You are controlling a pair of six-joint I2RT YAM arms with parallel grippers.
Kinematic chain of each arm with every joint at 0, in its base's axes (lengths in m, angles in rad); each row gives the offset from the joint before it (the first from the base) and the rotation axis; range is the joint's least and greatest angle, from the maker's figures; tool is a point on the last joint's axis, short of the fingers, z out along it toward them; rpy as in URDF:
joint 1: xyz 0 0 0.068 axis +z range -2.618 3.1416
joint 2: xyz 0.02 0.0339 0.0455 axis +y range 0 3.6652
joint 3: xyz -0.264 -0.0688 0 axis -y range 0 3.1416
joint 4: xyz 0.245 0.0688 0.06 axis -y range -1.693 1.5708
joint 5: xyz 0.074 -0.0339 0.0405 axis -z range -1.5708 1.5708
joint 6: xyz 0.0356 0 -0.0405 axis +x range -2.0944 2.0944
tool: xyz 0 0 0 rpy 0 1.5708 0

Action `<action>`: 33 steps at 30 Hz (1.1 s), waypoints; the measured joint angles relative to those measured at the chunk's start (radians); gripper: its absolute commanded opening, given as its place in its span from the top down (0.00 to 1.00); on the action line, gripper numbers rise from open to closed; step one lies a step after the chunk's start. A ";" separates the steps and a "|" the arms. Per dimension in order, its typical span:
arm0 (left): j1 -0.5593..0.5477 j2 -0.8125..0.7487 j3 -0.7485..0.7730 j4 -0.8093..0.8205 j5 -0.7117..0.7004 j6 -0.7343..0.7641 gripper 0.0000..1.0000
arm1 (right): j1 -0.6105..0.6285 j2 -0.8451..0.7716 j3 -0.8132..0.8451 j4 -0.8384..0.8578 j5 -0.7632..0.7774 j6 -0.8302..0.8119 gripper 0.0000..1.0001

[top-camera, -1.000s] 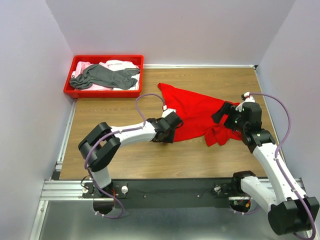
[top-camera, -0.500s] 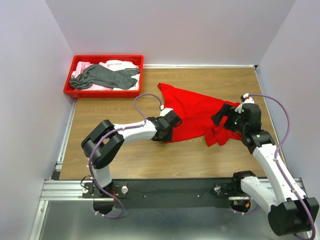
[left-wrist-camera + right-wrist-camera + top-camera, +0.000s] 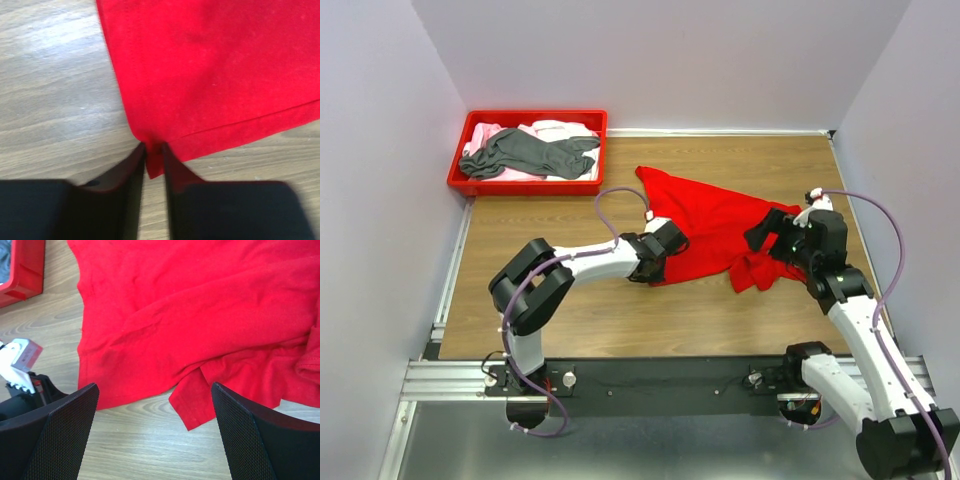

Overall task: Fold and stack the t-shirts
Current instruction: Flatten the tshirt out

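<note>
red t-shirt (image 3: 715,225): soft knit cloth, matt, fine even surface, stitched hem along the edge, loosely creased
dark grey t-shirt (image 3: 525,152): soft cloth, matt, crumpled
pale pink t-shirts (image 3: 555,128): soft cloth, matt
tray (image 3: 525,186): rigid red plastic, smooth, slightly glossy
table (image 3: 550,215): wood-grain top, smooth, with a soft sheen where the light falls
left gripper fingers (image 3: 127,185): hard black plastic, smooth, faintly glossy
right gripper pads (image 3: 60,435): black, matt, with a fine dotted grid texture
arm links (image 3: 590,263): smooth white shell with a light gloss, black matt joints
rail (image 3: 420,375): bare silver metal, dull brushed look
walls (image 3: 380,150): plain, matt, pale lilac
</note>
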 measured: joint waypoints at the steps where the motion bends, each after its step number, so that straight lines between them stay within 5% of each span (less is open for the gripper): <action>1: -0.005 0.005 0.006 -0.004 0.000 0.000 0.96 | 0.002 -0.003 0.000 0.000 0.000 0.000 0.00; 7: -0.019 0.012 0.018 -0.014 -0.002 -0.001 1.00 | 0.028 -0.026 -0.017 0.000 0.002 0.000 0.00; 14: 0.107 -0.029 0.016 -0.091 -0.036 0.045 1.00 | 0.035 0.047 -0.020 -0.013 0.002 0.037 0.03; 18: 0.180 -0.105 0.017 -0.105 -0.069 0.106 1.00 | 0.035 0.134 -0.042 -0.030 0.003 0.083 0.09; 33: 0.177 -0.171 -0.051 0.076 0.001 0.316 1.00 | 0.073 0.236 -0.143 -0.081 0.036 0.349 0.31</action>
